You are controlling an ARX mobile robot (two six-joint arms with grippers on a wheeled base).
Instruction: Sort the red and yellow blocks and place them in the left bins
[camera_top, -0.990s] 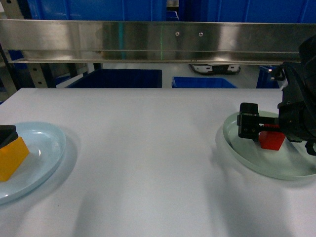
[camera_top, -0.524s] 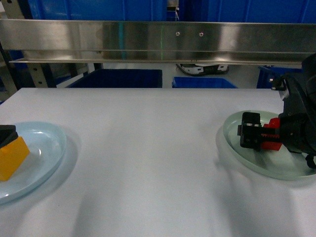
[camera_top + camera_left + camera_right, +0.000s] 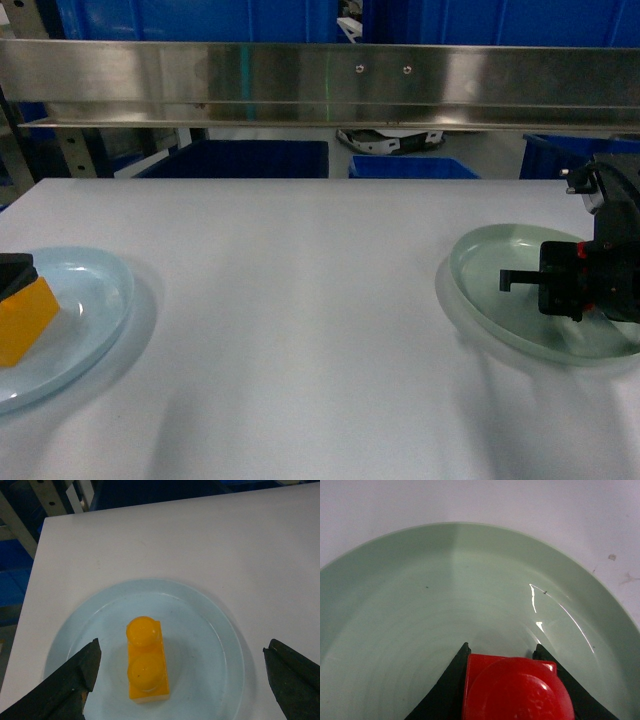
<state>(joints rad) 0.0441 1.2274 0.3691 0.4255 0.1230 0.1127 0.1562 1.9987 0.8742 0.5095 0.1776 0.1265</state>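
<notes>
While gripped, red block (image 3: 515, 689) mid-plate (image 3: 420, 605).

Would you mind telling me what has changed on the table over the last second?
The right end effector has pulled back to the right over the green plate with the red block gripped. The yellow block, pale blue plate and open left end effector stayed put.

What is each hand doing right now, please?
Left hand: open, its fingers wide apart either side of the yellow block, touching nothing.
Right hand: closed on the red block over the green plate.
</notes>
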